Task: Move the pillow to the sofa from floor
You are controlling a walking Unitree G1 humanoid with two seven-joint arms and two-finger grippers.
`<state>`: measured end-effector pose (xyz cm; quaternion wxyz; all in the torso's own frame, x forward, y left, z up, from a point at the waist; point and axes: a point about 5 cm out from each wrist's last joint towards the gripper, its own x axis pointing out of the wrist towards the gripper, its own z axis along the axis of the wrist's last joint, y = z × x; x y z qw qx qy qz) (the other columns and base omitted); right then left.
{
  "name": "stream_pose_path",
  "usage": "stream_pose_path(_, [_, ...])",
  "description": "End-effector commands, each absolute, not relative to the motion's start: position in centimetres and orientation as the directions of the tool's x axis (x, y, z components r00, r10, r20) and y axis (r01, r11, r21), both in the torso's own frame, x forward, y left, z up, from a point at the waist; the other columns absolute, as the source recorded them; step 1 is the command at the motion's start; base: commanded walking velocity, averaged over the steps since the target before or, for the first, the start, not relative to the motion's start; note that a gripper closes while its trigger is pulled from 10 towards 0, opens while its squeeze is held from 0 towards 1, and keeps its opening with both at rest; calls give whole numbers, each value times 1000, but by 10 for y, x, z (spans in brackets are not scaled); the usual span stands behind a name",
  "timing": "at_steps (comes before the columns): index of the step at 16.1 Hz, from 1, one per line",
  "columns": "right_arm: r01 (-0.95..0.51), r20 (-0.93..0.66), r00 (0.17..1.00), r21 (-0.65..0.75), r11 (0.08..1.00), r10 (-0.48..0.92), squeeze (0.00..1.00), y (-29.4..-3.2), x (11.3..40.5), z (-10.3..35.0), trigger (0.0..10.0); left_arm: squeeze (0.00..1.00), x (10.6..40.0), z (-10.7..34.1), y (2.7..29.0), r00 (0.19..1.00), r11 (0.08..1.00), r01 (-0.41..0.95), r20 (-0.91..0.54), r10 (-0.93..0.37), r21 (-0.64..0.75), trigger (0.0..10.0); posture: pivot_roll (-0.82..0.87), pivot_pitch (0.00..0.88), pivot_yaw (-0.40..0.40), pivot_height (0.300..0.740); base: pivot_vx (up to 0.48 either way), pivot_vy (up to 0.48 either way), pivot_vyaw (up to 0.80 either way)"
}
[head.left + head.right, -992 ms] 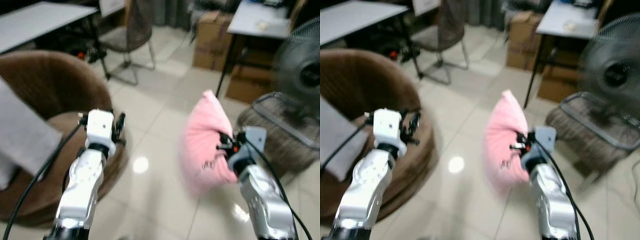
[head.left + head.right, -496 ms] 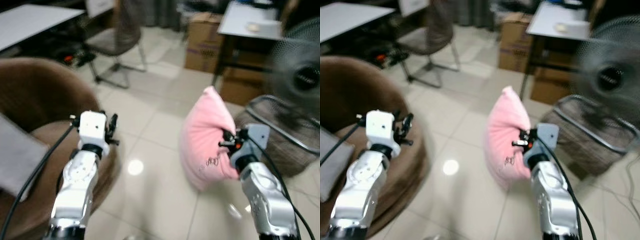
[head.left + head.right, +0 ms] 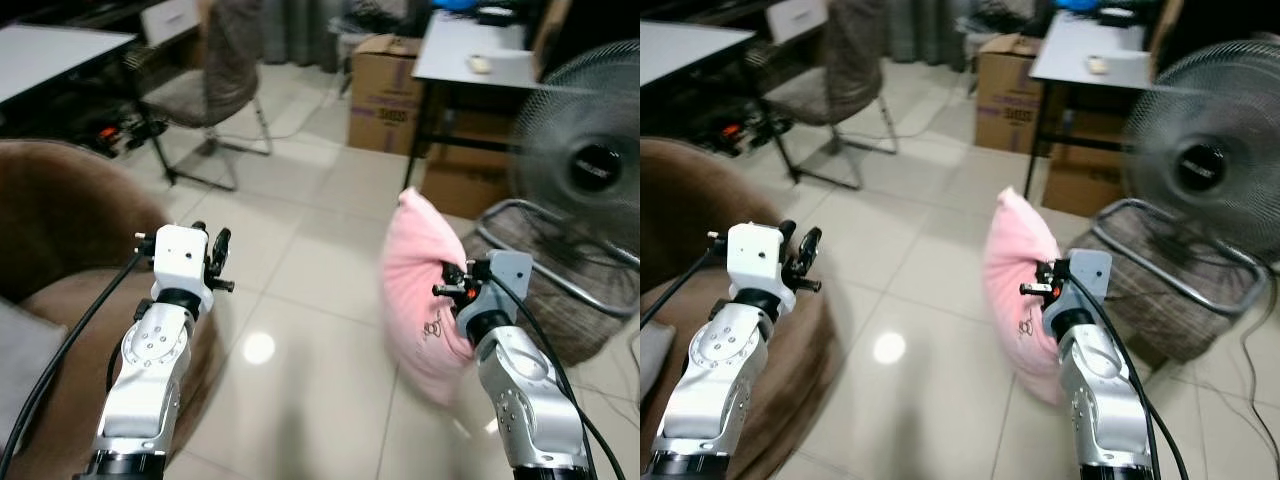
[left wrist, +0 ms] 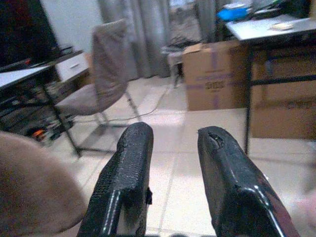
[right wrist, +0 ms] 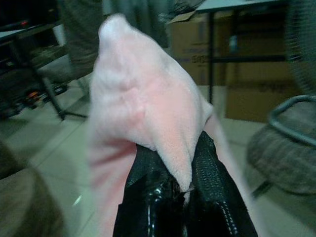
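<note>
As the head camera swings right from a second ago, the brown sofa [image 3: 60,300] slides off toward the left edge, so the drop-off looks farther away. The pink pillow [image 3: 420,290] hangs off the floor, clamped in the right gripper [image 5: 173,185]. The left gripper [image 4: 173,163] hovers spread, empty, above the sofa's edge.

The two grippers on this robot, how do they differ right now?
The right gripper is pinched shut on a fold of the pink pillow, holding it up off the tiled floor; the left gripper holds nothing, its fingers apart. The right gripper hangs over the floor near the fan; the left is raised beside the brown sofa. Both have two long black fingers on a silver arm.
</note>
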<state>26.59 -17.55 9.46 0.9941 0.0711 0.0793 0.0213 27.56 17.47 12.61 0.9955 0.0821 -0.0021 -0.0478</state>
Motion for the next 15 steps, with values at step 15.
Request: stream_pose_path(15, [-44, -85, 995, 68, 997, 50, 0, -180, 275, 109, 10000, 145, 278, 126, 168, 993, 982, 117, -1, -118, 146, 10000, 95, 0, 30, 740, 397, 0, 0])
